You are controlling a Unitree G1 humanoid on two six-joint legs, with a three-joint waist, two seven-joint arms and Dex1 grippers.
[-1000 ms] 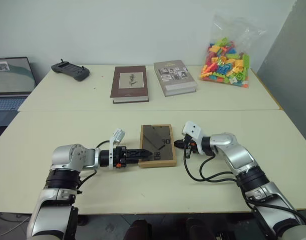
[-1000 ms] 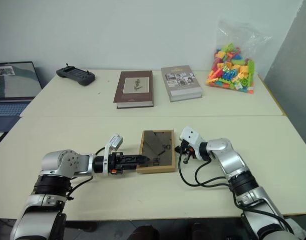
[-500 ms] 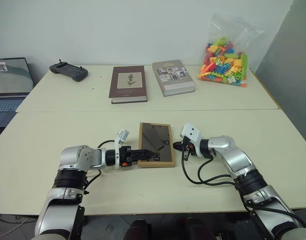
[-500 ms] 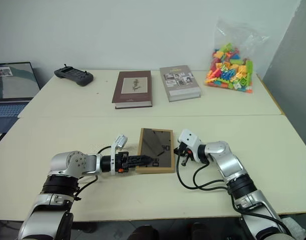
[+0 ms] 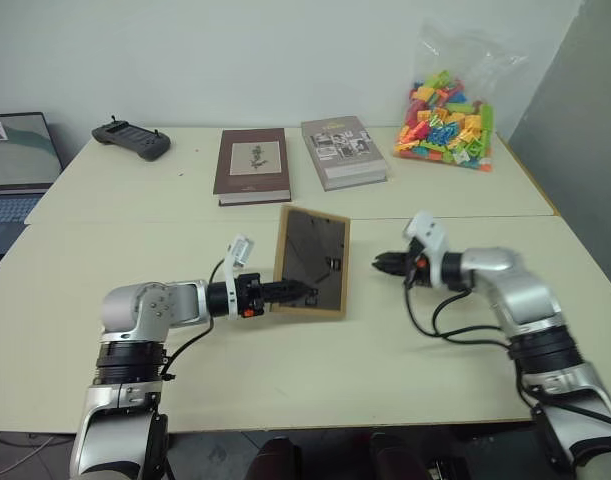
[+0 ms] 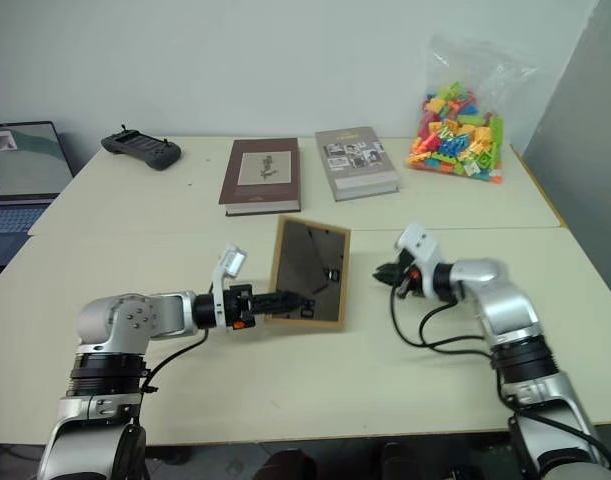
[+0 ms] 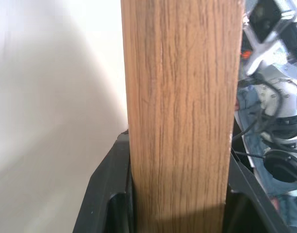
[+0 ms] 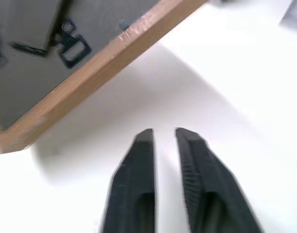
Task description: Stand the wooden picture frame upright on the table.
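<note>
Near the table's middle, the wooden picture frame tilts up, dark back showing; stiff, light, likely fragile, best held by its wooden edge; left gripper clamps that edge; right gripper, apart, fingers slightly parted, empty.
</note>
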